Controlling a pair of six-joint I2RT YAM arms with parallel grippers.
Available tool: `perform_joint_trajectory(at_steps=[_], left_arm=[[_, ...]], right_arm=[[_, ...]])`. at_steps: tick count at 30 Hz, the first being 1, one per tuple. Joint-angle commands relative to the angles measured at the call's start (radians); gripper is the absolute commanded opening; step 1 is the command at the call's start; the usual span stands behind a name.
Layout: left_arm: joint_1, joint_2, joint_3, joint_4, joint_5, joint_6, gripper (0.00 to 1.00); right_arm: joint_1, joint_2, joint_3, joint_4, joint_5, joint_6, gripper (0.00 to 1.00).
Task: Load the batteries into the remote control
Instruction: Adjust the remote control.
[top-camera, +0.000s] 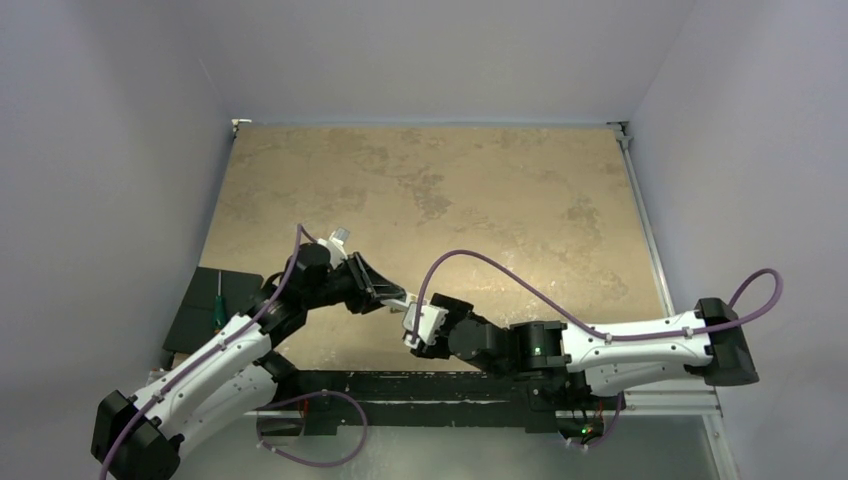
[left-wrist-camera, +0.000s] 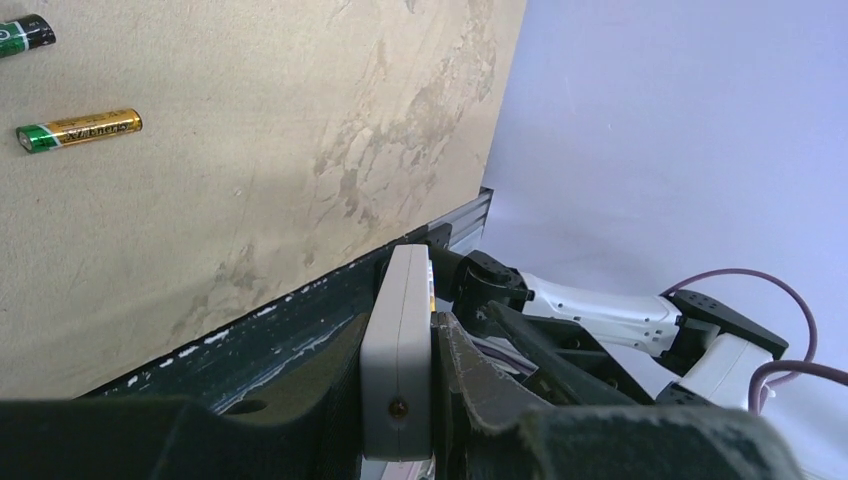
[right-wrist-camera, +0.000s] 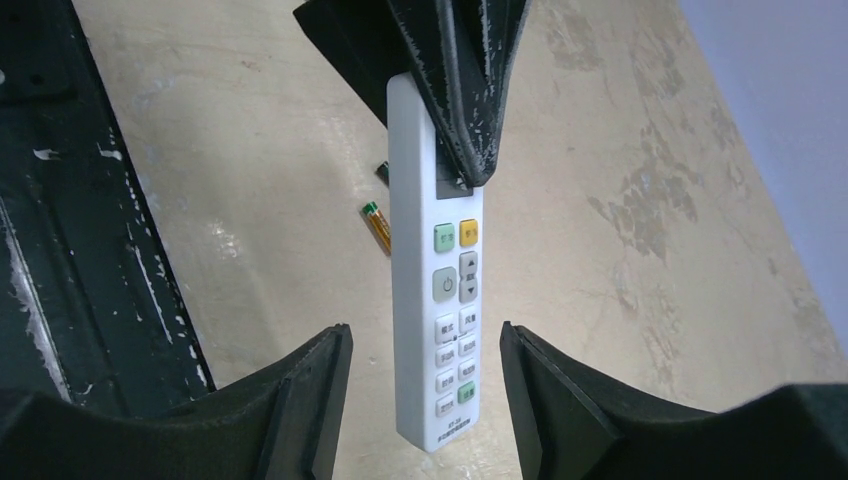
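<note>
The remote control (right-wrist-camera: 438, 270) is a slim white bar with its buttons facing the right wrist camera. It hangs above the table, and my left gripper (left-wrist-camera: 400, 322) is shut on its upper end. In the top view the left gripper (top-camera: 390, 294) meets my right gripper (top-camera: 414, 330) near the table's front edge. My right gripper (right-wrist-camera: 422, 345) is open, with one finger on each side of the remote's lower end and neither touching it. Two batteries lie on the table beyond: a gold-yellow one (left-wrist-camera: 80, 130) (right-wrist-camera: 377, 227) and a dark one (left-wrist-camera: 25, 36) (right-wrist-camera: 382, 172).
A black rail (top-camera: 400, 385) runs along the table's near edge under both arms. A black pad (top-camera: 200, 310) with a green-handled tool (top-camera: 217, 300) lies at the left edge. Grey walls close the table (top-camera: 450, 190) in on three sides.
</note>
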Motion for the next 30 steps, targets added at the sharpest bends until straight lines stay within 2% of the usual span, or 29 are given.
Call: perform_joint_trajectory(at_steps=[1, 8, 18, 26, 30], left_arm=[[0.010, 0.000, 0.047, 0.028, 0.034, -0.038, 0.00], [0.015, 0.001, 0.047, 0.026, 0.039, -0.040, 0.00], [0.021, -0.006, 0.043, 0.033, 0.056, -0.046, 0.00], [0.021, -0.011, 0.019, 0.073, 0.085, -0.073, 0.00], [0.020, -0.012, 0.015, 0.081, 0.096, -0.078, 0.00]], right_arm=[[0.041, 0.034, 0.034, 0.068, 0.126, -0.054, 0.64], [0.095, 0.146, 0.052, 0.088, 0.289, -0.070, 0.64], [0.109, 0.226, 0.055, 0.124, 0.505, -0.083, 0.64], [0.109, 0.294, 0.051, 0.159, 0.583, -0.081, 0.61], [0.109, 0.320, 0.050, 0.176, 0.624, -0.096, 0.56]])
